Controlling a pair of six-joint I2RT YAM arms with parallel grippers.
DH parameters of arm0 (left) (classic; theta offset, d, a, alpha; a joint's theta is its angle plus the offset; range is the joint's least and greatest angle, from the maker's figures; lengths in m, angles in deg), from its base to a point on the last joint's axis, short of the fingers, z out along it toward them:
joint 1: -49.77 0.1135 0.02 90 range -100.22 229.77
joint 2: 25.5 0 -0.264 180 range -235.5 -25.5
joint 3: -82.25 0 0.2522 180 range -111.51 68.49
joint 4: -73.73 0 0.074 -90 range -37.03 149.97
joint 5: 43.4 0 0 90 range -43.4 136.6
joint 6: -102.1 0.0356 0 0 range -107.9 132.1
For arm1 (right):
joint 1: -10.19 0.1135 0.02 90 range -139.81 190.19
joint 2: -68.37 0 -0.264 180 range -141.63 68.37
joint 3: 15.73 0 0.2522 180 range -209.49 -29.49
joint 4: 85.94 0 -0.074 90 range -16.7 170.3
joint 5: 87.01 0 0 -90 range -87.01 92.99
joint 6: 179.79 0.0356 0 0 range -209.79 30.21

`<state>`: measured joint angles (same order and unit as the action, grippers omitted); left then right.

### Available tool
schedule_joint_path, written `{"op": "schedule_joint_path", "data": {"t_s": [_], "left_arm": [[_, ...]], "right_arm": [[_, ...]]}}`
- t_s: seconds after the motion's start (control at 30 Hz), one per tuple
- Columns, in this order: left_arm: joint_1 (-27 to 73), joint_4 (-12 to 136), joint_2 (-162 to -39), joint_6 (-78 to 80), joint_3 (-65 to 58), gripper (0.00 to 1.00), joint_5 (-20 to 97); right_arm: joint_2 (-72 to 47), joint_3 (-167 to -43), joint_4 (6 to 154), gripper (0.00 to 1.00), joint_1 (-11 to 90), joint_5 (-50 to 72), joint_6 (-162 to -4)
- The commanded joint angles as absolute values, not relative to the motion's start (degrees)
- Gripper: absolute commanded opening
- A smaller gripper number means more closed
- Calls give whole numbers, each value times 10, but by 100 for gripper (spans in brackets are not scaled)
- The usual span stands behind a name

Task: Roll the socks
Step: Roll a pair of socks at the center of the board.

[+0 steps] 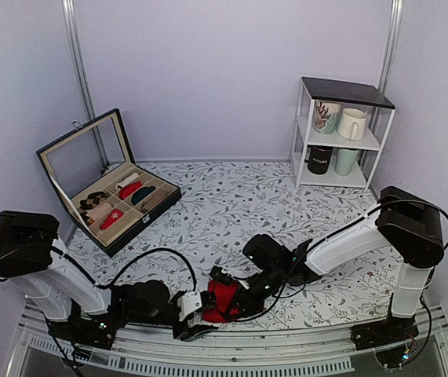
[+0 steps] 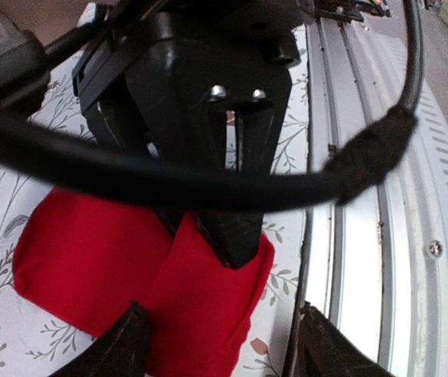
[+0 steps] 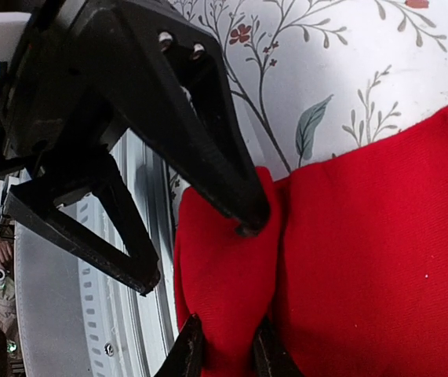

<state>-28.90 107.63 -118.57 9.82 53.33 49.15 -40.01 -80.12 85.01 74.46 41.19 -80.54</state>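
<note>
Seen from above, two black and white robot arms reach in from the lower corners of the frame and meet at bottom centre. There the socks [image 1: 222, 298] lie as a bright red folded lump on the floral-patterned desk [image 1: 231, 200], at its near edge, just beside a metal rail [image 2: 365, 236].

The right wrist view shows the right pincer [image 3: 225, 322] at the bottom of the frame. Its jaws are almost closed, and they pinch a raised fold of the red fabric between them. The rest of the socks fills the right half of that frame, lying flat on the desk.

The left pincer [image 2: 222, 310] stands wide open and holds nothing. In the left wrist view its two fingers rise from the bottom edge, one over the red fabric and one over the desk edge by the rail. From the right wrist camera, one of its fingers ends in the crease of the socks and seems to touch the fabric, though the angle makes contact hard to confirm. The other finger hangs over the rail. A black cable [image 2: 208, 184] crosses the middle of the left wrist view.

Well away from the socks, an open glass-lidded box [image 1: 110, 188] sits at upper left of the top view, with small rolls in its compartments. A white shelf [image 1: 341, 133] holding mugs stands at upper right.
</note>
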Motion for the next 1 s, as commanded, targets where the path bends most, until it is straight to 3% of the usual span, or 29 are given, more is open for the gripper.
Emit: {"op": "schedule_joint_path", "data": {"t_s": [0.0, 0.07, 0.1, 0.17, 0.4, 0.53, 0.87, 0.97], "left_arm": [[-297, 1083, -1199, 101, 541, 66, 529], [-299, 1084, -1189, 104, 544, 70, 544], [-299, 1083, -1183, 107, 547, 76, 546], [-299, 1080, -1168, 106, 550, 98, 562], [-301, 1124, -1123, 100, 590, 100, 617], [-300, 1133, -1134, 103, 586, 99, 566], [-301, 1122, -1198, 120, 545, 62, 491], [-301, 1123, -1210, 117, 540, 41, 492]], "right_arm": [[-444, -786, 755, 19, 749, 408, -806], [-445, -787, 754, 19, 750, 406, -806], [-446, -786, 754, 19, 749, 405, -806], [-446, -788, 754, 19, 749, 403, -807], [-450, -791, 751, 18, 749, 402, -808], [-452, -791, 752, 18, 749, 402, -808], [-456, -796, 745, 18, 748, 402, -808], [-455, -795, 744, 18, 748, 401, -807]]}}
